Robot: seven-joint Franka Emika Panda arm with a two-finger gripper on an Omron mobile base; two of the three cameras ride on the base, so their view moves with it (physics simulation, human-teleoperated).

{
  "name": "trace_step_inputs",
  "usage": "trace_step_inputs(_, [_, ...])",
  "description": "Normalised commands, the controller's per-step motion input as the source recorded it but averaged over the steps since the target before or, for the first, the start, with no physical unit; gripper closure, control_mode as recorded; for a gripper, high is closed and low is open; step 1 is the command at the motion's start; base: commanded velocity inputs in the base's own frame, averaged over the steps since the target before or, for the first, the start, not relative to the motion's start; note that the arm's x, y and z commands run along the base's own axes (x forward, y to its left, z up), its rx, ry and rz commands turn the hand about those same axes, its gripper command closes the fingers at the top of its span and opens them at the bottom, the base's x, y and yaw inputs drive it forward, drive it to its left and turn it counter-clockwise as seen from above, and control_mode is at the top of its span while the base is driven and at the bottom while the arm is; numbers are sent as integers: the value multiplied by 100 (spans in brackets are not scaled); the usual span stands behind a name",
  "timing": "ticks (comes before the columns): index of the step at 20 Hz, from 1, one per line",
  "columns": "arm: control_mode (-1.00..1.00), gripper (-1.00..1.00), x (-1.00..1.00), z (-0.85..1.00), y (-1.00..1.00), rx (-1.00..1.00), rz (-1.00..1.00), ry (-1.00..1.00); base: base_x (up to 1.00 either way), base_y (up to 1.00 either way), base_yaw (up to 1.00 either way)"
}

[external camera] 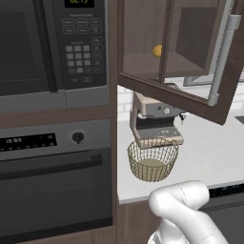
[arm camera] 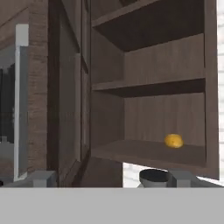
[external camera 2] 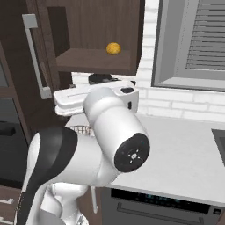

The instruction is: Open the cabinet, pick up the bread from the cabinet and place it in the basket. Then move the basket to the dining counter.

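One bread [arm camera: 173, 141] near open cabinet's [arm camera: 144, 151] bottom shelf edge.

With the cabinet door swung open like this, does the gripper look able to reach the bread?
Probably yes. The cabinet door stands open, the bread sits alone on the lowest shelf, and the hand view faces it with nothing between.

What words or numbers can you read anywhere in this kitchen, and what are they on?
Nothing here can be read for sure.
Microwave display: yellow-green digits, cut off at the top edge and too blurred to read.
Microwave keypad buttons: tiny markings, too small to read.
Oven display: small pale marks, too blurred to read.
Coffee machine, cabinet, basket: no text visible.
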Motion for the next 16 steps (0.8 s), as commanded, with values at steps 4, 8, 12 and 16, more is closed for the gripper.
trace_step_inputs(4, [-100,-100,51,-32,11,9,34,-17,0,0,0])
trace_step_inputs(8, [-100,-100,38,-36,43,4,29,-1,0,0,0])
trace_step_inputs(12, [-100,-100,11,-6,51,0,16,0,0,0,0])
trace_step_inputs(16, [-100,-100,0,0,40,0,9,0,0,0,0])
